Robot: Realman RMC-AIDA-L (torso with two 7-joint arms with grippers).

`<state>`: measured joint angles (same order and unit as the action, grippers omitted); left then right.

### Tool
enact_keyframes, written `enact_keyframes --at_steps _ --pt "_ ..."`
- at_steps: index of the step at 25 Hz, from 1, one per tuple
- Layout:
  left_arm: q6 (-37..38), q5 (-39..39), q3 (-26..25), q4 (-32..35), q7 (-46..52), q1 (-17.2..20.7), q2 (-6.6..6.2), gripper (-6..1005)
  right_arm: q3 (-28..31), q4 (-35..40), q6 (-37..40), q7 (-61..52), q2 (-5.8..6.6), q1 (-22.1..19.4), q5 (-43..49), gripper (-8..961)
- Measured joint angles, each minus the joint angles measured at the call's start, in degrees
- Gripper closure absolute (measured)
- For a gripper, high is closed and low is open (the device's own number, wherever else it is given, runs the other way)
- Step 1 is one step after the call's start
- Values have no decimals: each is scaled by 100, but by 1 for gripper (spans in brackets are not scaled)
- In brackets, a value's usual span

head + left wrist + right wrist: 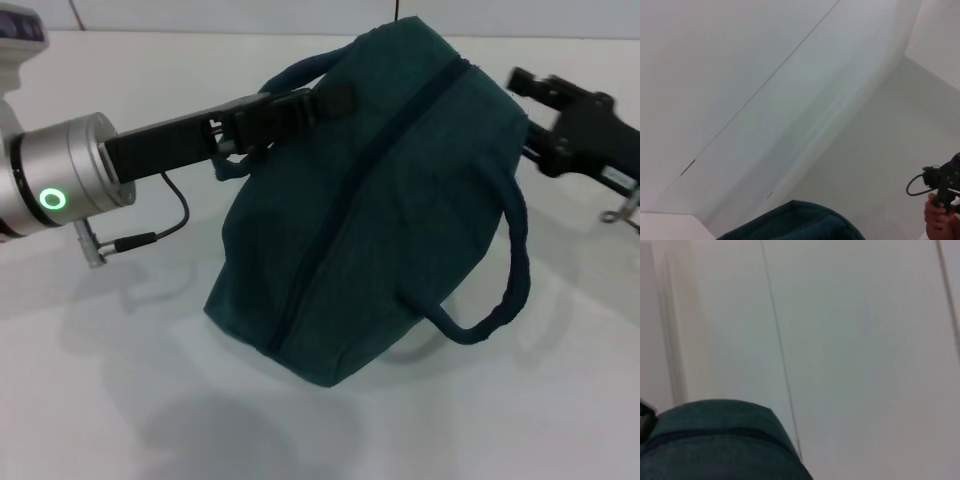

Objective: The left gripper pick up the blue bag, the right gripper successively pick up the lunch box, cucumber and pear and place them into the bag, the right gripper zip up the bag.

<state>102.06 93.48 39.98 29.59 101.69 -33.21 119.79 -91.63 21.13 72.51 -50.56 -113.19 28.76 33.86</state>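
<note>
Blue bag (380,210) is the landmark: dark teal fabric, sitting on the white table (120,400), tilted so its top zipper line (375,170) runs diagonally from the far upper end down to the near lower corner. Zipper appears drawn closed along the visible length. One loop handle (505,275) hangs off the bag's right side, curving down toward the table. The other handle (290,75) arches over the bag's upper left side.

Left gripper (300,105) reaches in from the left of the bag, its black fingers pinched on the bag's body fabric, past the upper-left handle. Its silver wrist (70,175) shows a green ring light; a thin black cable (160,225) loops below it.

Right gripper (535,90) sits just beside the bag's far right end, near the zipper end; its fingers are partly spread.

Left wrist view: a rounded edge of the bag (800,222) against white surfaces, and a hand holding a black device at the lower right. Right wrist view: the bag's end with a dark seam (710,432).
</note>
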Motion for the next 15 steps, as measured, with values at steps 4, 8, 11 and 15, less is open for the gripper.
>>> enact_keyframes --at_steps 4,8,11,15 --pt "-125 -3 1 -259 -115 -114 3 951 469 -9 404 -8 234 -447 -1 475" --pt "-214 -4 2 -738 -396 -307 11 952 674 -22 583 -31 358 -655 2 358" --pt "-278 -12 1 -1019 -579 -408 36 952 717 -25 591 -74 419 -733 2 280" --pt "-460 -17 6 -1456 -765 -606 49 952 734 -28 565 -83 421 -781 -30 206"
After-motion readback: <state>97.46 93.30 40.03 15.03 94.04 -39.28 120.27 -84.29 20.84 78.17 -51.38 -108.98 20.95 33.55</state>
